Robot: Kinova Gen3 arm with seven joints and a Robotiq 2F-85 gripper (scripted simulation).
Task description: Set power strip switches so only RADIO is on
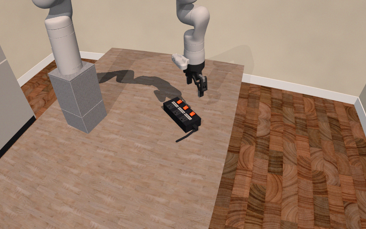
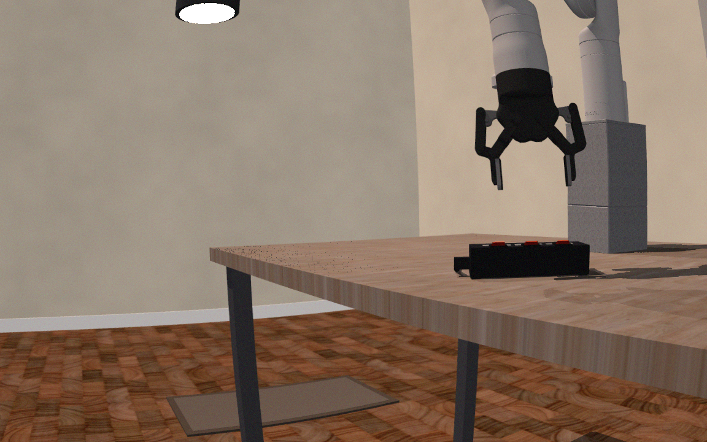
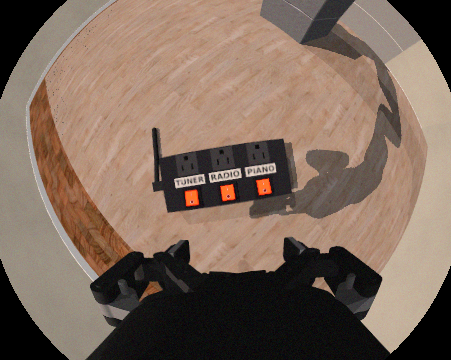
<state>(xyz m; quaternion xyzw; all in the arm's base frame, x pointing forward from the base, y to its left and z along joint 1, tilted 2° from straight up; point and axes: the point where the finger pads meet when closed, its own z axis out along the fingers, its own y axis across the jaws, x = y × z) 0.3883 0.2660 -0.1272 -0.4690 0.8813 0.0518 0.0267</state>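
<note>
Three orange rocker switches sit along one long edge of the power strip [image 1: 182,114] [image 2: 529,260] [image 3: 227,175], which lies flat and right side up on the bench [image 1: 116,159] [image 2: 345,274] [image 3: 195,90]. Under the labels, the wrist view shows the TUNER switch [image 1: 192,114] [image 3: 192,198], the RADIO switch [image 1: 185,107] [image 3: 228,192] and the PIANO switch [image 1: 179,101] [image 3: 264,187]. Whether each is on or off I cannot tell for sure from the rockers alone.

The fingers [image 1: 195,87] [image 2: 534,180] are wide apart with nothing between them, above the bench and off to the switch side of the strip, touching nothing.

The step in hand looks like lining up for a first press. To do it well, I would first read each rocker's tilt, then bring the fingers together into one narrow tip, centre it over the raised half of a switch that needs changing, and push straight down. A slanting push could slide the strip, and a wide tip could catch a neighbour. Lift straight up after each press, check that the rocker has settled, and finally draw the arm well away.

No container shows; the strip's three outlets have no plugs in them.
</note>
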